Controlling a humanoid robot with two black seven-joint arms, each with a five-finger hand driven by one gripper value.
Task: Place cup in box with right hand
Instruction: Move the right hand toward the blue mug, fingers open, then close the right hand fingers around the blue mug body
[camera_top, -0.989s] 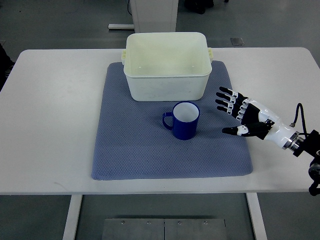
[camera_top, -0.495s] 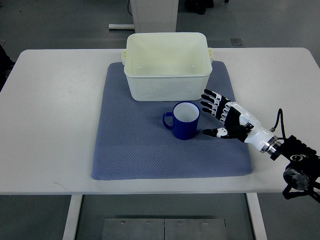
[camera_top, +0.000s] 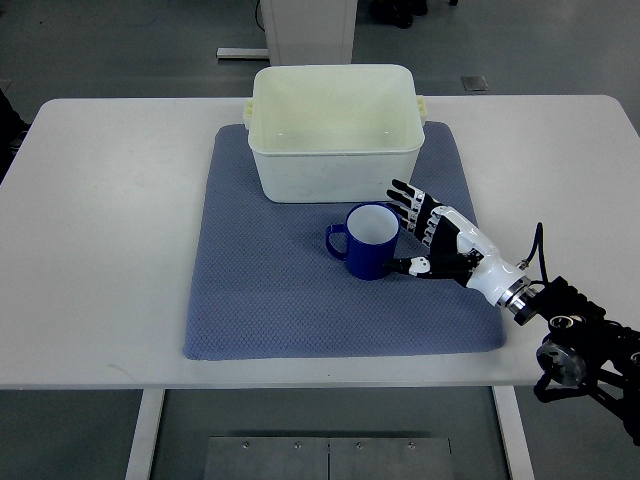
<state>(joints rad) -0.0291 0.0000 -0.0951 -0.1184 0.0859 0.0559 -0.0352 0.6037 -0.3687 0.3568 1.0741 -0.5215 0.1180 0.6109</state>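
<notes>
Right now one cup is standing upright on the mat, deep blue outside, white inside, its handle pointing to nine o'clock. One cream box is sitting just beyond it at twelve o'clock, open-topped and hollow. One right hand is reaching in from four o'clock, its fingers spread and holding nothing, thumb tip just beside the cup's wall. Everything is resting on a single white surface.
</notes>
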